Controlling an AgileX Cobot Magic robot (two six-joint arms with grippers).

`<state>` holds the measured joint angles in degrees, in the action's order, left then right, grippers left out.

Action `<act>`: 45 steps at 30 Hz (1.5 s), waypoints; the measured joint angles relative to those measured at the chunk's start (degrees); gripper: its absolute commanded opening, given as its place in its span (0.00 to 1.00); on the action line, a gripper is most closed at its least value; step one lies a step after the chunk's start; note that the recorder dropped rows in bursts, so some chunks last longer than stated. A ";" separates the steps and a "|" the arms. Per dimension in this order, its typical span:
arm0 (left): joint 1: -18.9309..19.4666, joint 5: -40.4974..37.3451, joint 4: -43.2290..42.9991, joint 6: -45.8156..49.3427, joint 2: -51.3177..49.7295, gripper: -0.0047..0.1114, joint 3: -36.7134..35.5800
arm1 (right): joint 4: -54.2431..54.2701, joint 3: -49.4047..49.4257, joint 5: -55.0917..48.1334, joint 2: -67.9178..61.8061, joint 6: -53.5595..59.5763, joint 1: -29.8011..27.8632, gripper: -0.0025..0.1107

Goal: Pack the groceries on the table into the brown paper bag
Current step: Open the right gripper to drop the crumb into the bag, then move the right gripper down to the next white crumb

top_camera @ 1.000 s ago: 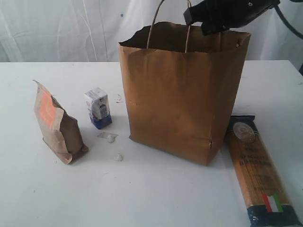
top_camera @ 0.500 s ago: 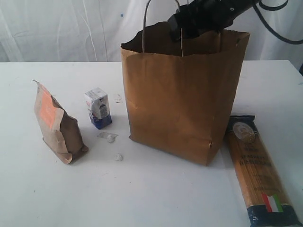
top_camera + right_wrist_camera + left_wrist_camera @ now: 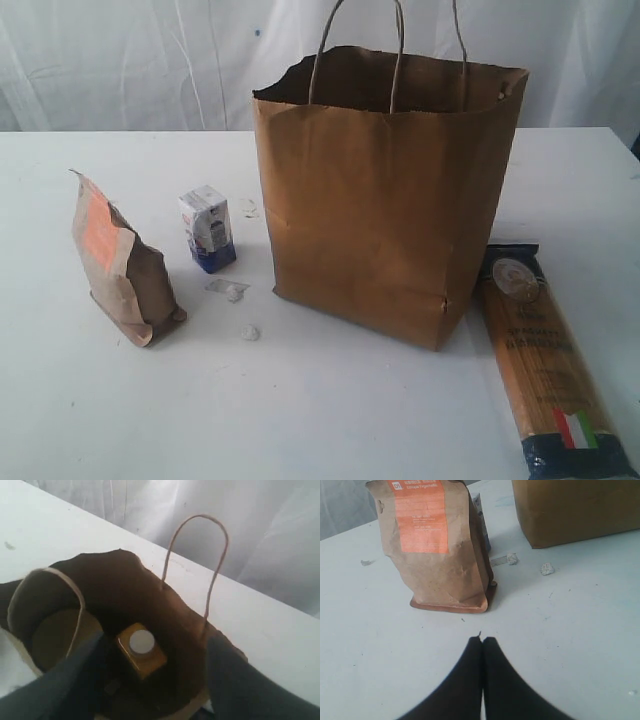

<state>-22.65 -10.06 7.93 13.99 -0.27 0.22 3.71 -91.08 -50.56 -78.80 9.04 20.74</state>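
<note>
- The right arm, which hung over the mouth of the paper bag (image 3: 385, 220) a second ago and dipped toward it half a second ago, has gone from the outside view. The bag's handles, pushed aside then, stand up freely again.
- The right gripper (image 3: 157, 647) is above the bag opening with its fingers spread wide and nothing between them.
- Straight below it, the bottle (image 3: 142, 650) with the white cap sits upright inside the bag. This looks like a drop just finished, so that item counts as packed.
- Beside the bottle a round olive-tan disc shows in the dim bottom of the bag. It is probably the lid of the jar (image 3: 57, 640), though the view there is dark and blurred.
- The left gripper (image 3: 482, 640) has its tips pressed together and holds nothing. It hangs low over the table (image 3: 300, 420), facing the pouch (image 3: 440, 545).
- Still outside the bag: the pouch and the small carton (image 3: 208, 228) to the left of the bag, and the spaghetti packet (image 3: 545, 360) lying flat just beside it on the right.
- The can is not visible anywhere; I cannot tell whether it is in the bag.
- Judged from this, about half the packing is left.
</note>
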 measured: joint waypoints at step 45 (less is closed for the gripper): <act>0.00 0.00 0.00 0.00 0.00 0.04 0.00 | 15.54 50.71 5.28 32.13 4.17 1.56 0.05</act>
<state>-22.65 -10.06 7.93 13.99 -0.27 0.22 19.25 -40.36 -45.28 -46.67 13.20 22.30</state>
